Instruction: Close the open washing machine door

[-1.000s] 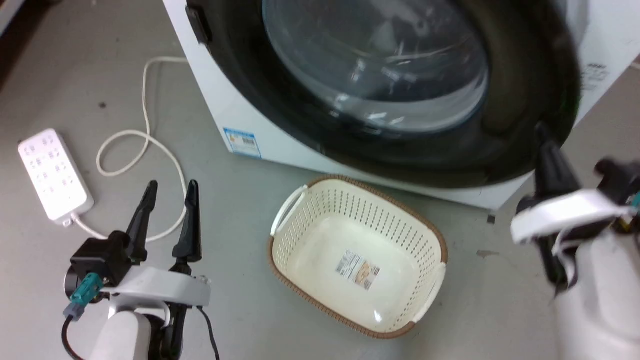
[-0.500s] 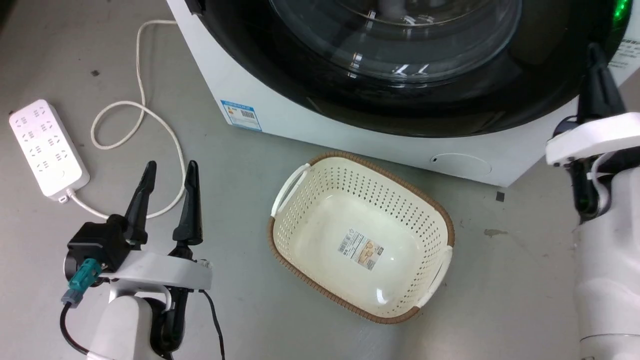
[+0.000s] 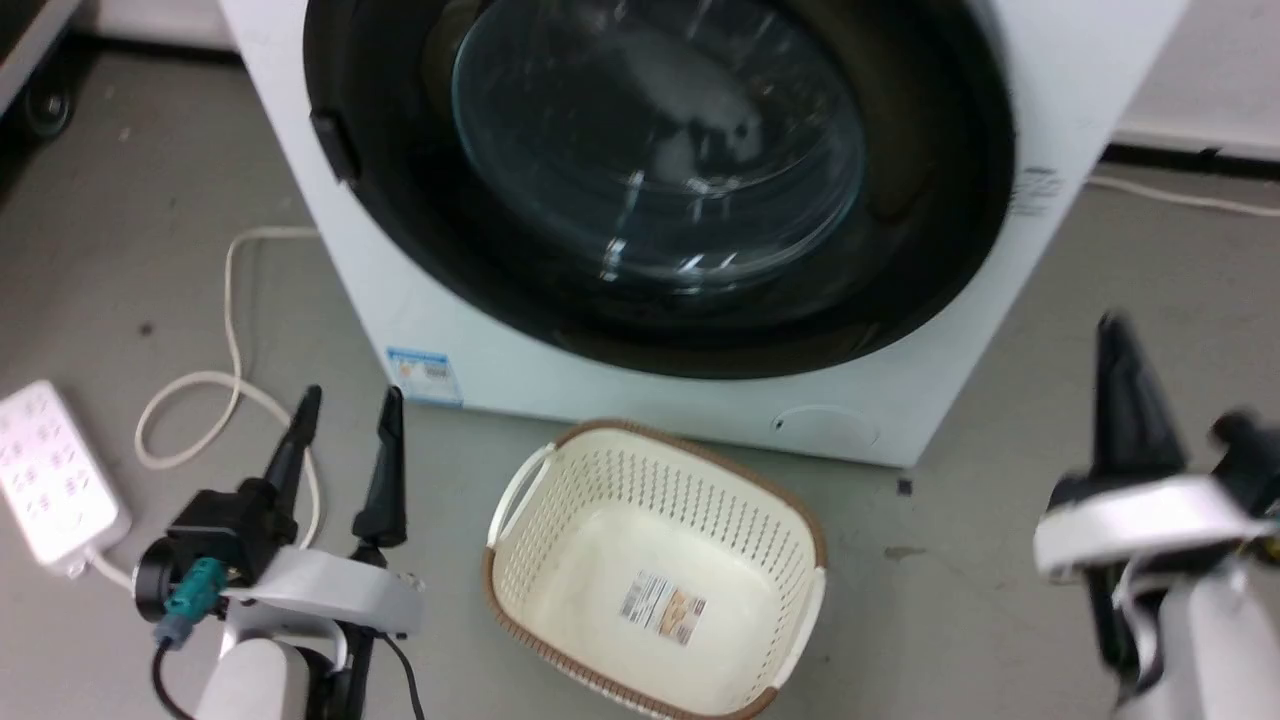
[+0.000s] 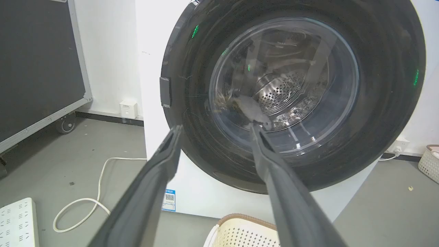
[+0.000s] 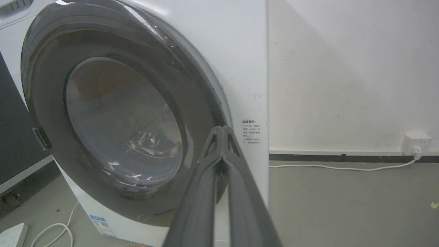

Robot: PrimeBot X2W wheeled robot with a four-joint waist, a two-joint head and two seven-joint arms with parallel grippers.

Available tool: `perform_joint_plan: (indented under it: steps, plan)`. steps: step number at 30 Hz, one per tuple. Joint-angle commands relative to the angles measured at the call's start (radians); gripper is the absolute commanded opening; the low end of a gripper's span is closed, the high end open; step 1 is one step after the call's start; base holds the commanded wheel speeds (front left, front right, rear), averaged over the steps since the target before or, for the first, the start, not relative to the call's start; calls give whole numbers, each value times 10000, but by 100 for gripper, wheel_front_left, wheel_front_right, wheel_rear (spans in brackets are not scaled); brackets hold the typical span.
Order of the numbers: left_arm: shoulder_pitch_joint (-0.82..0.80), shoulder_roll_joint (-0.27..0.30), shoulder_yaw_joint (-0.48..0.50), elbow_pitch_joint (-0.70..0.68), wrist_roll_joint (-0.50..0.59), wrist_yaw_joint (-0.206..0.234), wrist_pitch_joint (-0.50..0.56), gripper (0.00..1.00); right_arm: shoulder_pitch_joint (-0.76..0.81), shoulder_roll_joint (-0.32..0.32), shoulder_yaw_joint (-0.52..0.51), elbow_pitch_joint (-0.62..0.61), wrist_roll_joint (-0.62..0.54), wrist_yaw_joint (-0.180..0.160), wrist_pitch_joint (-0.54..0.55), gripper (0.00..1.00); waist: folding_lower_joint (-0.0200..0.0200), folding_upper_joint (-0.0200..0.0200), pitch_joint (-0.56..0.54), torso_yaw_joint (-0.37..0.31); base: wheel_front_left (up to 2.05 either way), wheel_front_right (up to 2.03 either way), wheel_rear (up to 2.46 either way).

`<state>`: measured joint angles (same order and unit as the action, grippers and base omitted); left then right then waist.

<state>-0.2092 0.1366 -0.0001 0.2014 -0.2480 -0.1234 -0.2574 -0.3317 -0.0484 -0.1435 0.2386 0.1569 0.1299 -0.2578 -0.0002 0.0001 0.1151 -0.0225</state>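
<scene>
The washing machine door (image 3: 660, 180) lies flat against the front of the washing machine (image 3: 1085, 70). It is a big round black ring with a see-through glass bowl in the middle. Its small black handle (image 3: 335, 145) sits on the left edge of the ring in the head view. Through the glass, the left wrist view shows the shiny metal drum (image 4: 279, 97) with lots of little holes.

The left gripper (image 3: 350, 395) is low on the left, over the grey floor (image 3: 1010, 330). Its two long dark fingers are spread apart and hold nothing. They point up toward the machine but are well apart from it.

The right gripper (image 5: 223, 130) has its two fingers pressed tight together, tip to tip, with nothing between them. In the head view it is low on the right, beside the right corner of the machine (it looks blurry there). It does not seem to touch the door.

A cream basket (image 3: 650, 480) with a brown rim and many holes stands on the floor just in front of the machine, between the two arms. It has a small label on its bottom. A white power strip (image 3: 45, 470) lies far left, and its white cord (image 3: 235, 340) loops across the floor beside the machine. A little blue sticker (image 3: 425, 375) is low on the machine's front, and a round white cap (image 3: 830, 428) is low on the right.
</scene>
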Motion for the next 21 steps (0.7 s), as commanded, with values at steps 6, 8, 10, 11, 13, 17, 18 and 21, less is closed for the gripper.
perform_joint_plan:
  steps: [6, 8, 10, 11, 13, 17, 18, 21]
  plan:
    - [183, 83, -441, 386, 437, 22, -1, 100, 1700, -18, 417, -315, -568, 8, 91, 0, 2, -1, -884, -694, 0, 0, 0]
    - [181, 91, -521, 466, 542, 110, 38, 100, 2062, -18, 518, -380, -731, 8, 238, 0, 2, -1, -935, -756, 0, 0, 0]
    - [178, 85, -589, 549, 583, 151, 91, 100, 2385, -18, 657, -470, -754, 8, 377, 0, 2, -1, -995, -790, 0, 0, 0]
    - [180, 86, -610, 581, 598, 177, 111, 100, 2528, -18, 730, -518, -767, 8, 442, 0, 2, -1, -1017, -809, 0, 0, 0]
    - [195, 89, -644, 661, 618, 228, 159, 100, 2783, -18, 851, -605, -744, 8, 574, 0, 2, -1, -1074, -834, 0, 0, 0]
    - [259, 51, -670, 787, 562, 306, 206, 100, 3169, -18, 981, -775, -531, 8, 793, 0, 2, -1, -1153, -833, 0, 0, 0]
    - [281, 37, -670, 820, 537, 324, 212, 100, 3230, -18, 985, -822, -492, 8, 822, 0, 2, -1, -1172, -828, 0, 0, 0]
    - [359, -29, -702, 958, 408, 356, 224, 100, 3378, -18, 933, -909, -364, 8, 933, 100, 2, -1, -1269, -788, 0, 0, 0]
